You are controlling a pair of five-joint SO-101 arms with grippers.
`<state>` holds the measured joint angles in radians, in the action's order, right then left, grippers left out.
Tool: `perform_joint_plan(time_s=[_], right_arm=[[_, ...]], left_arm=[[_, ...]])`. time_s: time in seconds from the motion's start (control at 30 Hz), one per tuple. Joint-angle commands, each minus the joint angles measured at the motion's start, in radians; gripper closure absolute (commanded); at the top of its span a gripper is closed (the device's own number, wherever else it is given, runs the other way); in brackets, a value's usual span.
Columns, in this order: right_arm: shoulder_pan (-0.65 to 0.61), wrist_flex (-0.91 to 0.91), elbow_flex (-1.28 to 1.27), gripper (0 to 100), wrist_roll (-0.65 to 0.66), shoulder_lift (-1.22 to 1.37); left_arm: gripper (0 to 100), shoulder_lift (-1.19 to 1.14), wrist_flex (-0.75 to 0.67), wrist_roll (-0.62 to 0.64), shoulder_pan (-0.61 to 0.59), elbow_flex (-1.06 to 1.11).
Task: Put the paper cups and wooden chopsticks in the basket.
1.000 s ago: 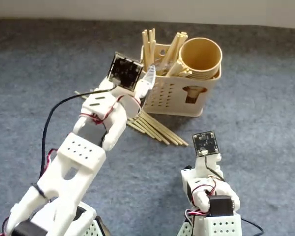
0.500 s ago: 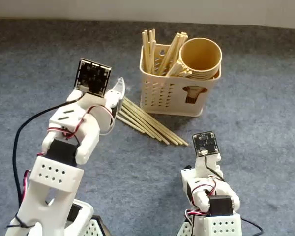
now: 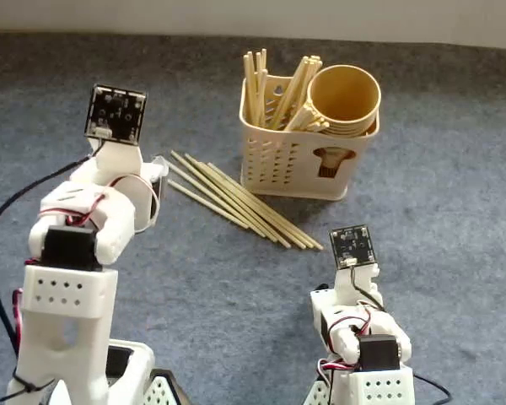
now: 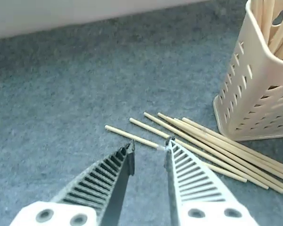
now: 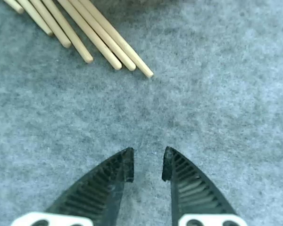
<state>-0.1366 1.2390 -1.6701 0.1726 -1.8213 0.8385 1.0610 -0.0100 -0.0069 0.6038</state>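
Wooden chopsticks [image 3: 236, 201], a loose bundle, lie on the grey carpet [image 3: 455, 228] just in front of the basket [image 3: 282, 164]. Further chopsticks [image 3: 257, 80] stand upright inside the basket, beside stacked paper cups [image 3: 346, 97]. Left gripper [image 4: 148, 147]: jaws parted by a narrow gap, empty, poised above the carpet at the tips of the outermost loose sticks. Right gripper [image 5: 145, 163]: jaws likewise slightly apart, holding nothing, over the carpet near the bundle's opposite end.
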Motion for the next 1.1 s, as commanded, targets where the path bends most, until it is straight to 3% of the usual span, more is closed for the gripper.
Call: perform_joint_plan(time_s=[0.0,0.5,0.67,1.07], right_arm=[[-0.002,0.005,-0.117,87.9,0.011,-0.010],[-0.002,0.005,-0.117,87.9,0.011,-0.010],[-0.002,0.005,-0.117,87.9,0.011,-0.010],[-0.002,0.005,-0.117,87.9,0.011,-0.010]], left_arm=[[88,-0.107,0.126,0.003,-0.031,-0.159],[87,-0.705,0.158,0.025,-0.114,-0.409],[78,-0.834,0.160,0.176,-0.108,-0.470],[78,-1.092,0.152,0.520,-0.107,-0.619]])
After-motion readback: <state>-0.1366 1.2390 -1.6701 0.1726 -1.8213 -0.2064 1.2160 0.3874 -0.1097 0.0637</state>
